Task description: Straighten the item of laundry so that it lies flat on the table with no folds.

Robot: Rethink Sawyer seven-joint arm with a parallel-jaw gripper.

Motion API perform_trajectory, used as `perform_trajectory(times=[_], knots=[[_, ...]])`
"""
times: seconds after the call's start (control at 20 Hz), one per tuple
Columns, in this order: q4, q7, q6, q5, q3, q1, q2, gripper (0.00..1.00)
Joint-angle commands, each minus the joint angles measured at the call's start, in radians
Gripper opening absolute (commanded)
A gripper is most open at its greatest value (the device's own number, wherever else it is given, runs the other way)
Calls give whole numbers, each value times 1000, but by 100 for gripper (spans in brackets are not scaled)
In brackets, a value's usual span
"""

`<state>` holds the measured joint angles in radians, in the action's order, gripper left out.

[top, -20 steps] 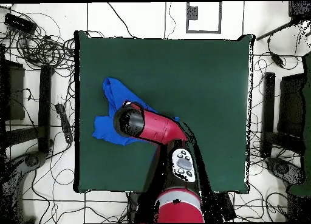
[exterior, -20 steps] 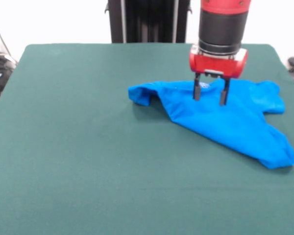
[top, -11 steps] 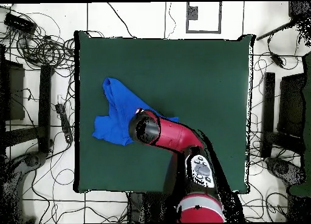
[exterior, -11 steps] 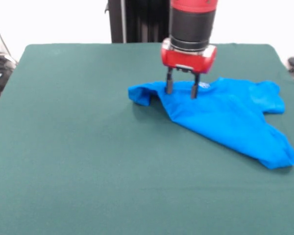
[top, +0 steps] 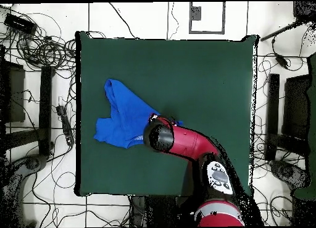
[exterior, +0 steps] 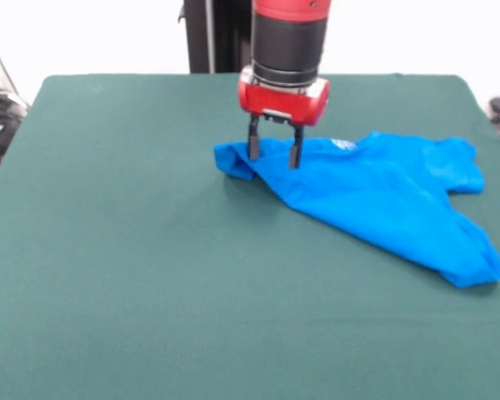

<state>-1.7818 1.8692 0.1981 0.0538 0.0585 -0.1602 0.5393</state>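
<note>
The shirt (exterior: 375,200) lies crumpled at centre right of the table (exterior: 133,267). The front view shows the gripper (exterior: 274,154) open, its fingers over the shirt's left folded end; the overhead view hides them under the arm (top: 185,142).

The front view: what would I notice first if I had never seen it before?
First, the bright blue shirt, crumpled on the right half of the green table. Next, the red and black arm coming down from the top, its open gripper over the shirt's folded left end.
</note>
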Motion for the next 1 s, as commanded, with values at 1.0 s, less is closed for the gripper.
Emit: perform_trajectory(times=[1.0], knots=[[-76,193,-104,32,-134,89,-94,100]])
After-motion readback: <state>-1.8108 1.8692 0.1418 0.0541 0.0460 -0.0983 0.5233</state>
